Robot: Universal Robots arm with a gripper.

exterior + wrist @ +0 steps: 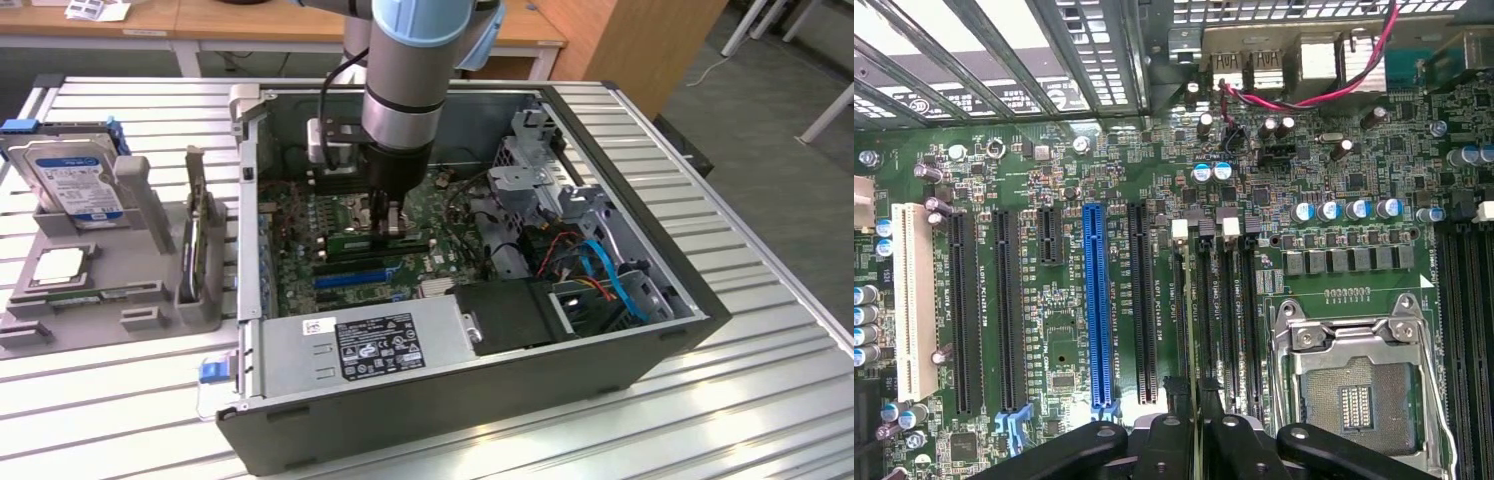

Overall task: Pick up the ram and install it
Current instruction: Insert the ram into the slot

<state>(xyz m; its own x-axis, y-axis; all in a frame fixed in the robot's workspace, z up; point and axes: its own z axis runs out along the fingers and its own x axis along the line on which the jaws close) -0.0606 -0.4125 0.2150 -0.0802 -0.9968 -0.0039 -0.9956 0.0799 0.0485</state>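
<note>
The tool (396, 230), set down inside the open computer case (534, 400) at the centre of the exterior view, appears pressed together on the ram (378, 241), pinching its upper edge. The ram lies directly beneath the fingertips, its long axis running roughly left to right across the frame, parallel to the black memory slots (1226, 310) on the motherboard (1054, 160). Whether it is seated cannot be told. Farther off at frame left, a hard drive (74, 180) stands on the table (774, 380).

I see an open computer case (534, 400) on the slatted bench (774, 400). On the exterior view's left, a hard drive (74, 180) stands upright in a grey rack (144, 195); a silver processor chip (60, 266) lies near it.
</note>
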